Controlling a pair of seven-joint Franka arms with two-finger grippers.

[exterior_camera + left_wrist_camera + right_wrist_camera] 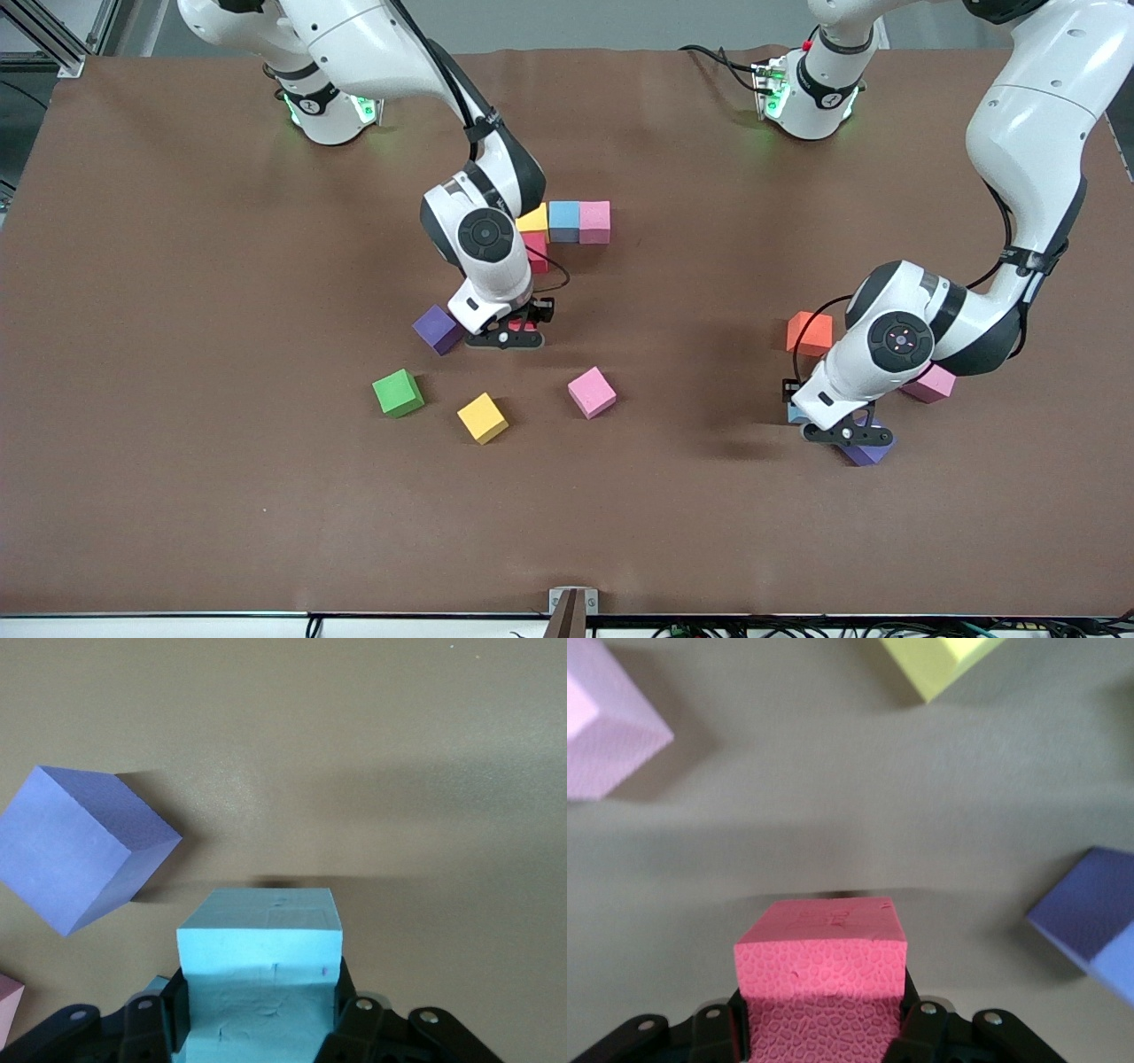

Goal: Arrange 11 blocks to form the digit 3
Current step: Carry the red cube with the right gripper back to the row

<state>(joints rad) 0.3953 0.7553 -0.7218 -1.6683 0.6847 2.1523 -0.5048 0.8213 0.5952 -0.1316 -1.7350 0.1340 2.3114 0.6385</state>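
Right gripper [824,1028] clamps a red matte foam cube [821,961] just above the table, beside a purple foam cube [438,329] and just in front of the partial figure: a row of yellow cube [534,218], light blue cube [563,221] and pink cube [594,221], with a second red cube [536,251] touching the yellow one on its camera side. Left gripper [261,1028] clamps a light blue foam cube [261,943] low over the table, next to another purple cube [75,846]. Loose nearby: green cube [397,392], yellow cube [483,417], pink cube [592,392], orange cube [810,333].
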